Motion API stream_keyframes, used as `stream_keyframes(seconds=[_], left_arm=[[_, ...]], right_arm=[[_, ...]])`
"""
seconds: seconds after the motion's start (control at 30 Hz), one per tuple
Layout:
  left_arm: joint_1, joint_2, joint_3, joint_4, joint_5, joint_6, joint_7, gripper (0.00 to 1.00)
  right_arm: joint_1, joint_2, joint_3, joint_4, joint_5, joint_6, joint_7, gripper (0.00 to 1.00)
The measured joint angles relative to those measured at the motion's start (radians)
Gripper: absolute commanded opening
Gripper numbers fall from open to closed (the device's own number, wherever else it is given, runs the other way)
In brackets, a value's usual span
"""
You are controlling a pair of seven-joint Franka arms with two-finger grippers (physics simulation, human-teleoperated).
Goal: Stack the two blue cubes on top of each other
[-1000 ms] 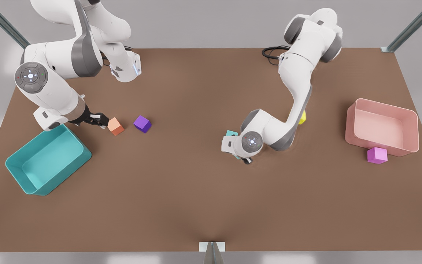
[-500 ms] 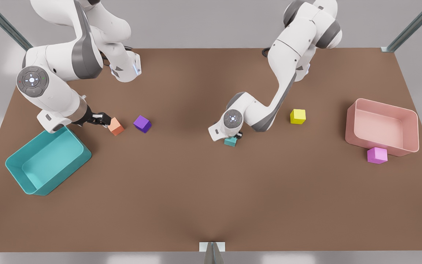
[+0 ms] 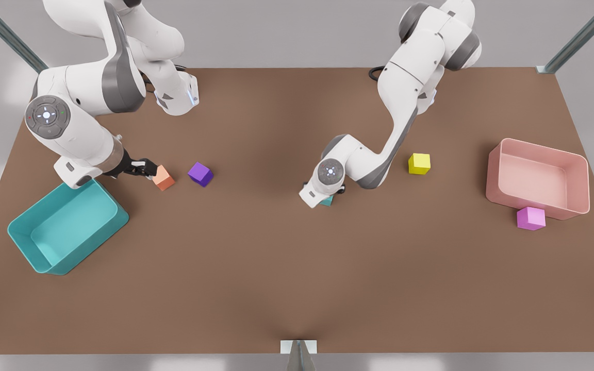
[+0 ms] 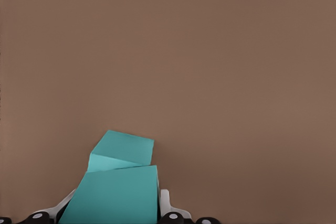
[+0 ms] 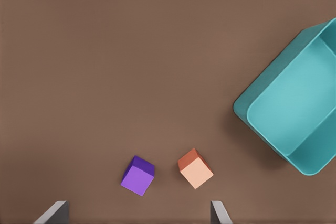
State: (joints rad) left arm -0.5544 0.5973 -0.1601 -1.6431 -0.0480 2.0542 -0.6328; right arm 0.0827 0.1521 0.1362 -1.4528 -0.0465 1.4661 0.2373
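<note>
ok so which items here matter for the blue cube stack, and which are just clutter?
Job: held blue cube, in the shut left gripper; second blue cube close by it.
Clutter: orange cube, purple cube, yellow cube, pink cube, teal bin, pink bin. Open right gripper waits by the orange cube.

cubes (image 4: 116,195): matt teal | table (image 3: 276,268): matt brown, smooth | bins (image 3: 65,226): smooth plastic, slight sheen
</note>
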Motion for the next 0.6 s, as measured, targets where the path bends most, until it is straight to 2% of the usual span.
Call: stream_keyframes(seconds=[0.2, 0.23, 0.27, 0.6], left_arm=[[0.008, 0.000, -0.001, -0.015, 0.000, -0.001, -0.064, 0.61], [0.007, 0.000, -0.001, -0.015, 0.000, -0.001, -0.072, 0.84], [0.008, 0.001, -0.001, -0.015, -0.003, 0.000, -0.079, 1.00], [0.040, -0.005, -0.001, -0.012, 0.009, 0.001, -0.130, 1.00]], right_arm=[[0.002, 0.000, 0.003, -0.008, 0.000, 0.000, -0.002, 1.00], [0.002, 0.001, 0.003, -0.008, 0.000, 0.000, -0.003, 1.00], [0.002, 0.001, 0.003, -0.008, 0.000, 0.000, -0.003, 1.00], [0.002, 0.001, 0.003, -0.008, 0.000, 0.001, -0.005, 1.00]])
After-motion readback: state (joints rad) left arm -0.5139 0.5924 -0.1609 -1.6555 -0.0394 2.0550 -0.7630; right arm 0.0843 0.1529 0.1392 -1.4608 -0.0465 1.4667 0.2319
